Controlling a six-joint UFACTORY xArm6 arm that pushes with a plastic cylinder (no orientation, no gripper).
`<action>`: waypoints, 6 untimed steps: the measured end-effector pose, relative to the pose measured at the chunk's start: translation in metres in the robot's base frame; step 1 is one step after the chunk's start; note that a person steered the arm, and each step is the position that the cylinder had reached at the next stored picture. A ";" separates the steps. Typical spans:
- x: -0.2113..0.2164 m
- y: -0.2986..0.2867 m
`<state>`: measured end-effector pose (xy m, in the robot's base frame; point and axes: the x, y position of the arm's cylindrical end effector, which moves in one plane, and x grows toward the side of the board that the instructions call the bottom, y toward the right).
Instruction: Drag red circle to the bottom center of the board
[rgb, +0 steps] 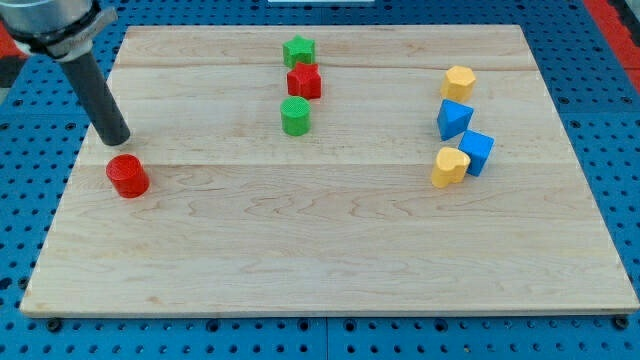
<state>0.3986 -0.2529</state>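
Red circle: a short red cylinder lying flat on the wooden board, near the view's left edge, just below my tip and slightly to its right, with a thin strip of bare wood between the two
My tip: the lower end of a straight dark rod that leans up and to the view's left; it rests on the board, touches no block, and holds nothing, being a plain rod with no jaws
Green circle: well to the right of my tip, a little higher in the view
Red star: just above the green circle, far right of my tip and higher
Green star: touching the top of the red star, near the view's top
Yellow hexagon-like block: far to the right of my tip, top of a cluster of four
Blue block: angular, exact shape unclear, just below the yellow one
Second blue block: cube-like, lower right in the cluster
Yellow heart: touching the second blue block's left side, slightly lower than my tip, far across the board
Surroundings: blue pegboard around the board
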 end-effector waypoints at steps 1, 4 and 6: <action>0.000 -0.006; 0.019 -0.051; 0.093 0.072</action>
<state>0.4911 -0.1812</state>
